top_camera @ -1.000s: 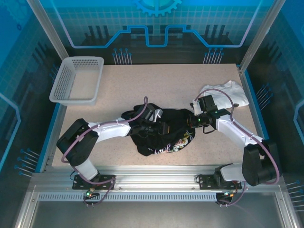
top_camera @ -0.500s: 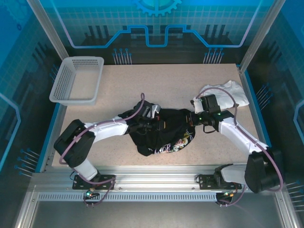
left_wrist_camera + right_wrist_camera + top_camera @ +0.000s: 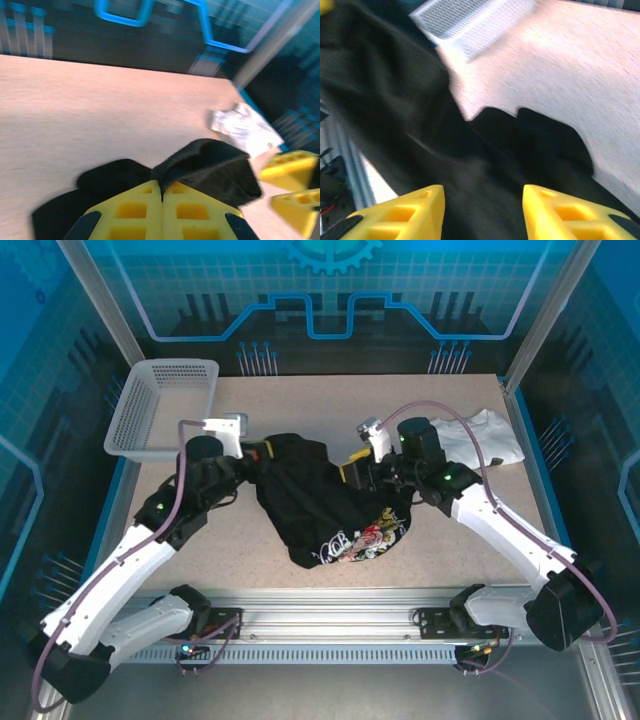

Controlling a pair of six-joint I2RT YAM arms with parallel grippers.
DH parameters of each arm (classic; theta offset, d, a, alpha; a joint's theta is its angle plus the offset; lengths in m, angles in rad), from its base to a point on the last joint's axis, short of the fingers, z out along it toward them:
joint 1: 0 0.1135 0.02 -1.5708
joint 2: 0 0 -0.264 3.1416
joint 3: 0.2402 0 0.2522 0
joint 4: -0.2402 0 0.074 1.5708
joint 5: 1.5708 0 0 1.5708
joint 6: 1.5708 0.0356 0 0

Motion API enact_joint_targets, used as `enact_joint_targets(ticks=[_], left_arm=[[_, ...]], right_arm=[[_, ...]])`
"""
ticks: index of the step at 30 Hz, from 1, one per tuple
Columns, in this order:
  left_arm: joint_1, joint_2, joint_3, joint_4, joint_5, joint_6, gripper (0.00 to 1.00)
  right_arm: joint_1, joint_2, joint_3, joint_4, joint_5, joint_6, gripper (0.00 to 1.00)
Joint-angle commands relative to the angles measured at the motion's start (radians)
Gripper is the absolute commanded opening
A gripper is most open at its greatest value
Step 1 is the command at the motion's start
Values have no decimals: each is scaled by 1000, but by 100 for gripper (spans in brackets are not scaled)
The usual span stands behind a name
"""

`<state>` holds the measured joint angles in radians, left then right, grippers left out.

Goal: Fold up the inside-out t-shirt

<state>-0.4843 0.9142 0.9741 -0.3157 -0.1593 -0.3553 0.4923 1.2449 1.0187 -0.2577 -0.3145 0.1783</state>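
While the left gripper [image 3: 161, 184] pinched the inside-out t-shirt [image 3: 305, 502], the right gripper [image 3: 482, 192] stood spread just over its cloth.

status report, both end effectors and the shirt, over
Left end effector shut on t-shirt edge. Right end effector open over the cloth. Shirt bunched, not folded. White garment, basket clear of it.
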Motion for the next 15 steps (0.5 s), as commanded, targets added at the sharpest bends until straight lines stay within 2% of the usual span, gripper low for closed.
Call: enact_joint_targets(ticks=[1,3,4,12,14,15], left_arm=[[32,-19,27,-158,-156,69,0],[40,-24,29,-169,-156,75,0],[44,-26,31,-173,-153,76,0],[53,-34,37,-187,-143,67,0],[59,-41,38,-189,-143,66,0],[64,-45,41,-190,-140,62,0]], right_arm=[[-138,67,-4,-143,195,78,47],[-136,130,-2,-170,311,61,48],[-130,168,4,-170,327,58,48],[-126,467,102,-142,296,73,54],[-123,510,119,-127,237,80,46],[-123,521,122,-111,211,86,36]])
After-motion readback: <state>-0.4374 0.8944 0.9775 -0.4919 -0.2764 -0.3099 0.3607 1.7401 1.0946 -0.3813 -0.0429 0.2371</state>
